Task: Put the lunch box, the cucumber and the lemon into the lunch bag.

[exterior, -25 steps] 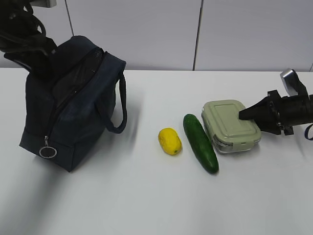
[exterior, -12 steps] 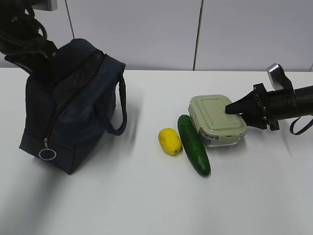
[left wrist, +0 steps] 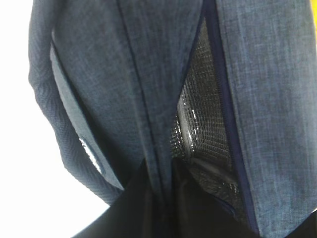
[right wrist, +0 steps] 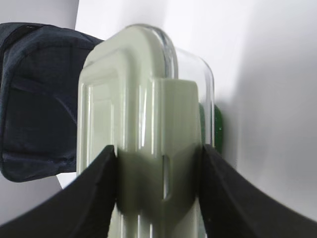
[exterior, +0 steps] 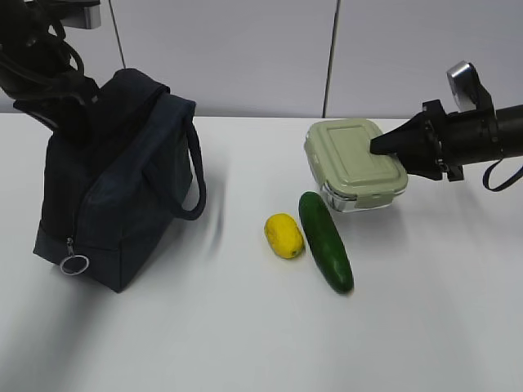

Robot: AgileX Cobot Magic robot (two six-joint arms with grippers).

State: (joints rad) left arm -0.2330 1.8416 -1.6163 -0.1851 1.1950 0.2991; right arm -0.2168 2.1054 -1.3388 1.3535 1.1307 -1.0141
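Note:
The sage-lidded lunch box (exterior: 353, 160) hangs above the table at the right, tilted, with my right gripper (exterior: 382, 148) shut on its right end. In the right wrist view both fingers press the lid clip of the lunch box (right wrist: 141, 109); that gripper (right wrist: 158, 163) holds it end-on. The cucumber (exterior: 325, 242) and the lemon (exterior: 283, 235) lie side by side on the table, below the box. The navy lunch bag (exterior: 114, 196) stands at the left. My left gripper (left wrist: 166, 203) is shut on the bag's top edge, and foil lining (left wrist: 200, 124) shows through the gap.
The white table (exterior: 245, 335) runs out to the front and right. A grey panelled wall (exterior: 245, 49) stands behind it. The bag's loop handle (exterior: 194, 175) hangs off its right side, and a ring zipper pull (exterior: 74, 264) sits at its lower left corner.
The right gripper has lifted the lunch box off the table and carried it up and to the left. The cucumber has slid closer to the lemon. The bag's top has shifted slightly.

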